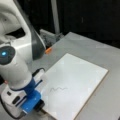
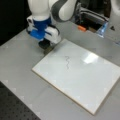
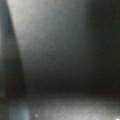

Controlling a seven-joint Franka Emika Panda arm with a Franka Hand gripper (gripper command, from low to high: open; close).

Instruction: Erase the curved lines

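A thin dark wavy squiggle, the curve lines, sits near the middle of the white rectangular board on the grey table. My gripper hangs low, under the blue and white wrist, at the board's corner in both front views. It stands a short way from the squiggle and does not touch it. A dark shape shows under the gripper; what it is cannot be made out. The wrist view gives only a grey and dark blur.
A small orange object lies on the table beyond the board. Behind it are a metal frame and a bluish part. A black perforated surface borders the table at a front view's bottom left.
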